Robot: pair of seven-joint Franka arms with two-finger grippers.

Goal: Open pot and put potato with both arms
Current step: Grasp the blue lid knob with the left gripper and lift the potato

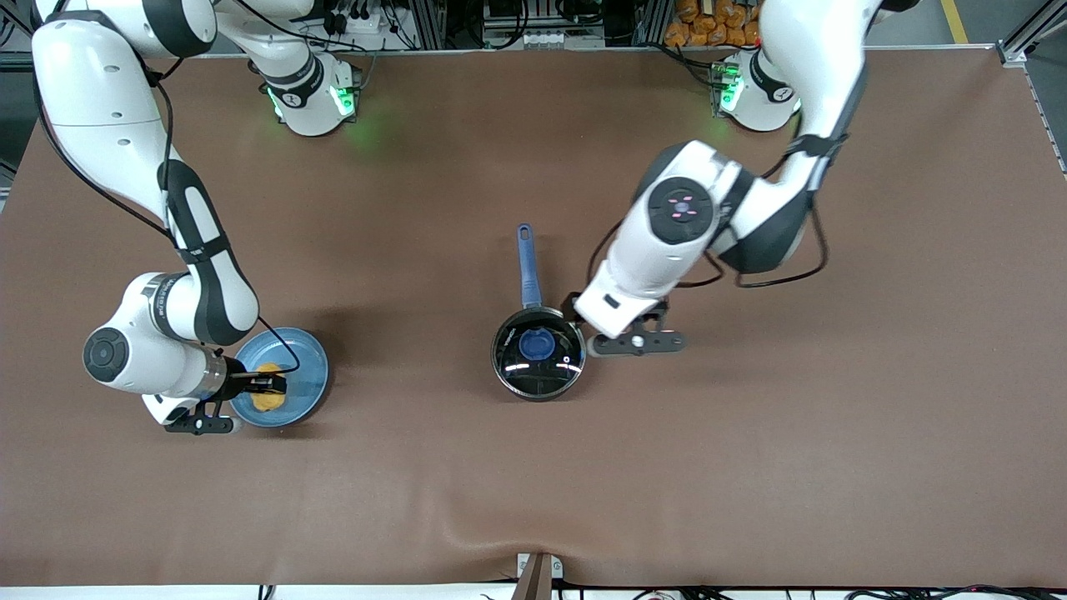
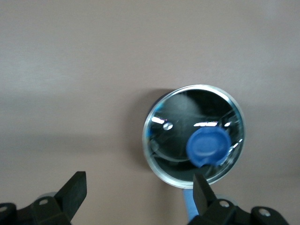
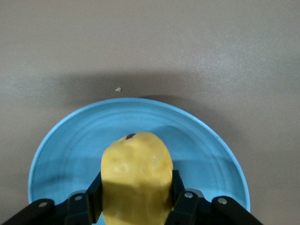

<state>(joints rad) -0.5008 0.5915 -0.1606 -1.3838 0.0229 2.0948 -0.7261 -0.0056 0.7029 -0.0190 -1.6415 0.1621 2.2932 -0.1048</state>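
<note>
Right end effector (image 1: 268, 385): your fingers clamp the potato (image 3: 137, 180) on the blue plate (image 3: 70, 140).
Left end effector (image 2: 138, 194): spread wide, hovering at the pot's (image 1: 538, 353) 3 o'clock rim.
Pot: mid-surface, lid (image 2: 206, 117) on, handle toward 12 o'clock.

no readable text, labels or numbers anywhere

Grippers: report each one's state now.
Left gripper: open, empty, beside the lidded pot.
Right gripper: shut on the potato, over the blue plate.
</note>
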